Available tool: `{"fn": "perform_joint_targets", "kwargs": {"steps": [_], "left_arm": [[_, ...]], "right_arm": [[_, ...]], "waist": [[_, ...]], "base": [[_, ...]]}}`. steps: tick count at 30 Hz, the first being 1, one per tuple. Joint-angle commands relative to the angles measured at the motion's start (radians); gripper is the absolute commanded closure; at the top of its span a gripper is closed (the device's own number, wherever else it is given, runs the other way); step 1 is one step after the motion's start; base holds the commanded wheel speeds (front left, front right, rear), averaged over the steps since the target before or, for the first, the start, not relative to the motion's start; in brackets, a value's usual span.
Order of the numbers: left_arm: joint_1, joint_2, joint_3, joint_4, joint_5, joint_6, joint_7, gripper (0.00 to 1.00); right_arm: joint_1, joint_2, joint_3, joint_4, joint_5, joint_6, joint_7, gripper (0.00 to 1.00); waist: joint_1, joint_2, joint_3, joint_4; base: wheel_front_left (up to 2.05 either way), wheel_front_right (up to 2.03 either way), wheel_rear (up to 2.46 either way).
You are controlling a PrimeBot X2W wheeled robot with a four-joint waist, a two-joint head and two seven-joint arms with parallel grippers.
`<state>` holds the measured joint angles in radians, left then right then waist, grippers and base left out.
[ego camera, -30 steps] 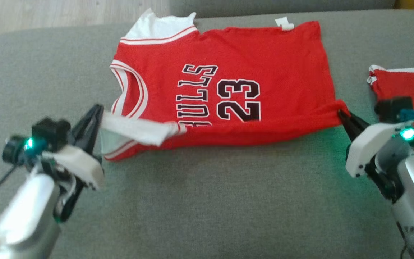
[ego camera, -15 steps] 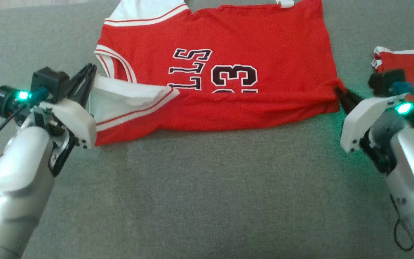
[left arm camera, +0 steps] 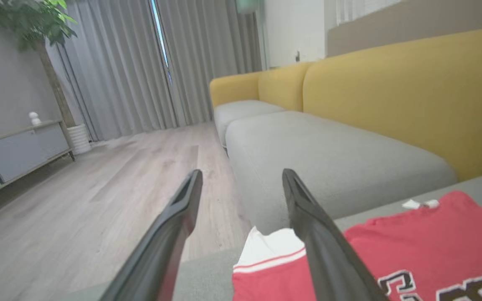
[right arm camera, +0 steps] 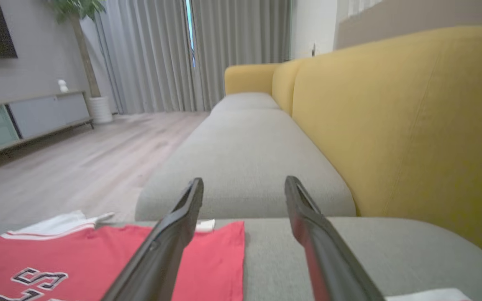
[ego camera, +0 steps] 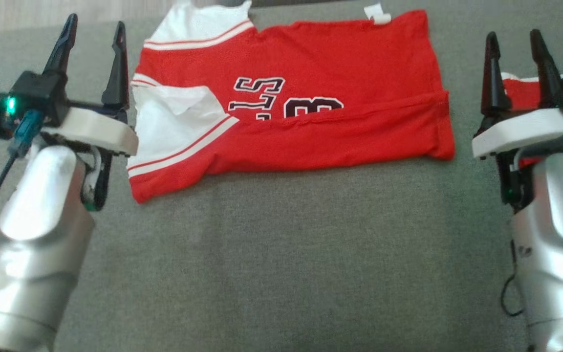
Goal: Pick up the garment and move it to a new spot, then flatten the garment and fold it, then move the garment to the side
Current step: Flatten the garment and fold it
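Red basketball jersey (ego camera: 311,63) lies on a grey sofa seat (ego camera: 281,254), its near edge folded over the lettering. Left hand (ego camera: 96,27) and right hand (ego camera: 513,34) hover beside its ends, both open and empty. The cloth is likely thin, limp, light, perhaps slippery; pinch the fold's two corners.
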<state>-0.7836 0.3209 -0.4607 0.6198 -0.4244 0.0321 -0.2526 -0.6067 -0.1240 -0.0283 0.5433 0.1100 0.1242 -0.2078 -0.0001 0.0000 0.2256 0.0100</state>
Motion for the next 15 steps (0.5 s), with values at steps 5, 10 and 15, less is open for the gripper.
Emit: {"fn": "perform_joint_targets", "kwargs": {"steps": [5,10,15], "left_arm": [[0.138,-0.019,0.134,-0.220,0.000,0.033,-0.009,0.00],[0.301,-0.078,0.205,-0.352,0.020,0.030,-0.009,0.00],[0.444,-0.147,0.251,-0.403,0.048,0.017,-0.009,0.00]], "right_arm": [[0.068,0.067,-0.047,-0.139,0.006,0.007,-0.041,0.00],[0.153,0.073,-0.023,-0.201,0.029,0.007,-0.049,0.00],[0.251,0.073,0.003,-0.183,0.070,0.007,-0.053,0.00]], "waist": [[0.0001,0.0000,-0.070,0.002],[0.0001,0.0000,-0.123,-0.002],[0.0001,0.0000,-0.162,-0.006]], "base": [[0.00,0.00,0.00],[0.00,0.00,0.00],[0.00,0.00,0.00]]}}
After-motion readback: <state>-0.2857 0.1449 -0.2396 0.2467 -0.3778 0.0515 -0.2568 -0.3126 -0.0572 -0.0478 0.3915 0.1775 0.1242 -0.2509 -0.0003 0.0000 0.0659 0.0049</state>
